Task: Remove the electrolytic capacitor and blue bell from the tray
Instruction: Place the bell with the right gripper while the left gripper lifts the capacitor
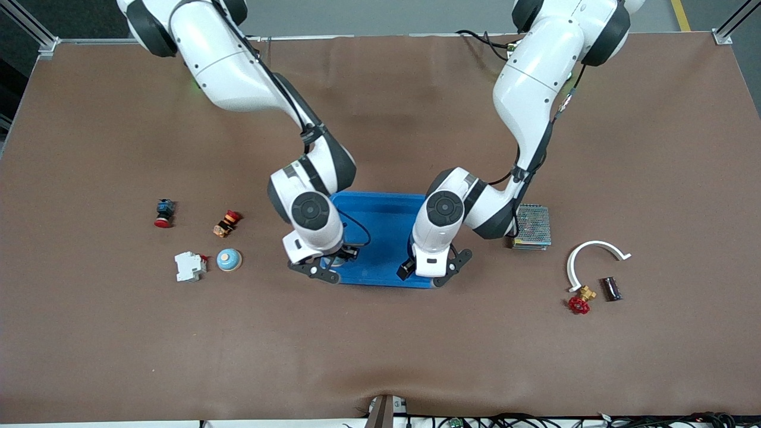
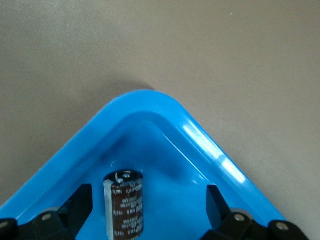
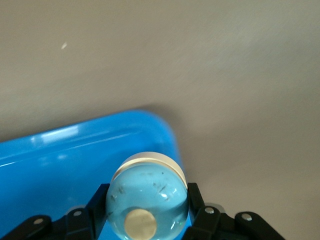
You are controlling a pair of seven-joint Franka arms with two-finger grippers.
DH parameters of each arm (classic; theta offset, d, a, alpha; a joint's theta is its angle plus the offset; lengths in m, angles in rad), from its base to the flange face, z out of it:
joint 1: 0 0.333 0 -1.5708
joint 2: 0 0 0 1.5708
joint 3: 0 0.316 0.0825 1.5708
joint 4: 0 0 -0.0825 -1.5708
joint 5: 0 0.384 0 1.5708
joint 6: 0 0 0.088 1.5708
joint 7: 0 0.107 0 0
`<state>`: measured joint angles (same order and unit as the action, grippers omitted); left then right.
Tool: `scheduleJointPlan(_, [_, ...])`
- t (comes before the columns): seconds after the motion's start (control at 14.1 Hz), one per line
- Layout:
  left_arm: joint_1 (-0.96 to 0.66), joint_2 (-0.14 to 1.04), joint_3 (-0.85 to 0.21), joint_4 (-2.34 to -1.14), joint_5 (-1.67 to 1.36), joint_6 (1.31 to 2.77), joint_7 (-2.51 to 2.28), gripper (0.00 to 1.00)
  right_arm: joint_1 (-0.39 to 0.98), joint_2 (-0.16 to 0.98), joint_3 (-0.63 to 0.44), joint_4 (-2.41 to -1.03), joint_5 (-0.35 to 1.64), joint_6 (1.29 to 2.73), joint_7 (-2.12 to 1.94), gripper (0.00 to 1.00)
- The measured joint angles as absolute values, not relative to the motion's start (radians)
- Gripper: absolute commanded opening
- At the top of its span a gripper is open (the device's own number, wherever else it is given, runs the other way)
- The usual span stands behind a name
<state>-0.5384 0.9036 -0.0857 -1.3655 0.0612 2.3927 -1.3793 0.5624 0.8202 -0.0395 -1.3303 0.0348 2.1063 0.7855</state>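
Right hand [image 3: 145,222]: clamped on the blue bell [image 3: 146,197] over a tray [image 1: 380,208] corner; the smooth dome may slip.
Left hand [image 2: 150,212]: fingers apart astride the electrolytic capacitor [image 2: 124,204]; closing off-centre could roll it.

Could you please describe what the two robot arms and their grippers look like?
Both arms are glossy white with rounded shells, dark grey joint sections and round dark caps at the wrists. Black cables run along each. The left gripper and right gripper have white bodies and black fingers with silver screws.
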Motion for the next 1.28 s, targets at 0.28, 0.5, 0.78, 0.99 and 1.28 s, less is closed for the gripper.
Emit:
scheduleJointPlan(0.28, [-0.538,0.91,-0.085,-1.365,0.061,2.393,-1.379,1.0,0.441,0.762,-0.041,-1.336,0.035,2.019,0.502,0.0])
scheduleJointPlan(0.5, [-0.539,0.91,-0.085,-1.365,0.061,2.393,-1.38,0.72,0.35,0.733,-0.042,-1.372,0.035,2.02,0.304,0.0])
scheduleJointPlan(0.78, [-0.539,0.91,-0.085,-1.363,0.061,2.393,-1.382,0.35,0.243,0.703,-0.042,-1.435,0.035,2.063,0.08,0.0])
scheduleJointPlan(0.99, [-0.539,0.91,-0.085,-1.358,0.061,2.394,-1.382,0.2,0.172,0.676,-0.041,-1.525,0.035,2.138,-0.075,0.0])
scheduleJointPlan(1.28, [-0.543,0.91,-0.085,-1.35,0.061,2.394,-1.382,0.18,0.062,0.653,-0.041,-1.585,0.067,2.15,-0.293,0.0])
